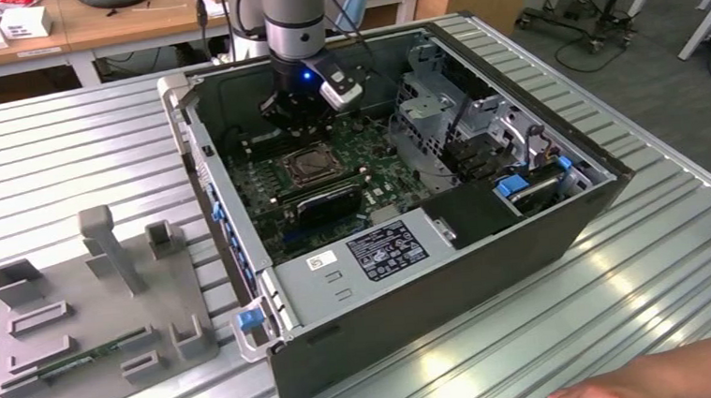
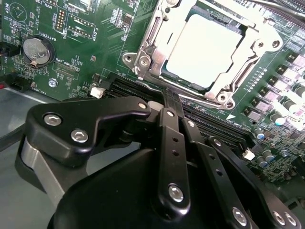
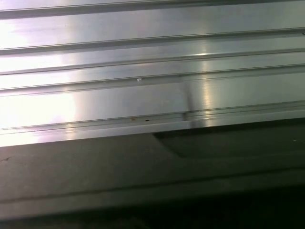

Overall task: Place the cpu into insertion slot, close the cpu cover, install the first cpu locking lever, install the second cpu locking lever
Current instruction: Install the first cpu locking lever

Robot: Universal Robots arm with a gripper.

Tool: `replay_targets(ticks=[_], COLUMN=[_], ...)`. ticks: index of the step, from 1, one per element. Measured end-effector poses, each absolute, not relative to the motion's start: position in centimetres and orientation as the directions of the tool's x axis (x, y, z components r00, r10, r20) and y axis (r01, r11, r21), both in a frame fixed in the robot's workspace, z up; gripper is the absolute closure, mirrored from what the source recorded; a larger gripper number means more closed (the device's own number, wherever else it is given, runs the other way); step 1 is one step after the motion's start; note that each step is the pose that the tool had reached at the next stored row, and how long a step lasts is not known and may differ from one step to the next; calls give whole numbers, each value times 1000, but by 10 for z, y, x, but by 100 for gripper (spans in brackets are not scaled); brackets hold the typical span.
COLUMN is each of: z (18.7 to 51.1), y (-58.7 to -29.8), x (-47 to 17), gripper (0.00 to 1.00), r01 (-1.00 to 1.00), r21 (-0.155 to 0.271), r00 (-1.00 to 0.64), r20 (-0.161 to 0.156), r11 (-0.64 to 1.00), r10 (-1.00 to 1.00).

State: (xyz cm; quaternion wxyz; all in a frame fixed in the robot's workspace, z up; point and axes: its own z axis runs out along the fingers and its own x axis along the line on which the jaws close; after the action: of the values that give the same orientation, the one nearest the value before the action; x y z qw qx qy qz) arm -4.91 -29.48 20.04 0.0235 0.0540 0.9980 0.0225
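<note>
**CPU seated in its socket, pincer pinched narrow at the rim**

Nearest in the exterior view, a grey fixture plate (image 1: 150, 312) carries a memory stick (image 1: 91, 354) in one of its holders. Beyond it the open computer case (image 1: 341, 350) holds the green board.

On that board the insertion slot (image 1: 308, 168) contains the cpu (image 2: 205, 50), lying flat. The cpu cover (image 2: 159, 55) seems to lie down around it, framing the pale metal top.

The gripper (image 2: 167, 98) hangs at the socket's far edge, fingers drawn together with nothing visible between them.

The chip is probably light, stiff and smooth-topped, with a fragile underside, so it is best held by opposite edges. The thin cover looks rigid and hinged.
</note>
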Motion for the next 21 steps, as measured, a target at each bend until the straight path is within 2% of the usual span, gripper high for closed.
replay_targets(ticks=[21], z=[200], y=[-299], x=[-49], gripper=[90], r01=[107], r21=[47], r00=[-993], r20=[-44], r11=[993], r10=[109])
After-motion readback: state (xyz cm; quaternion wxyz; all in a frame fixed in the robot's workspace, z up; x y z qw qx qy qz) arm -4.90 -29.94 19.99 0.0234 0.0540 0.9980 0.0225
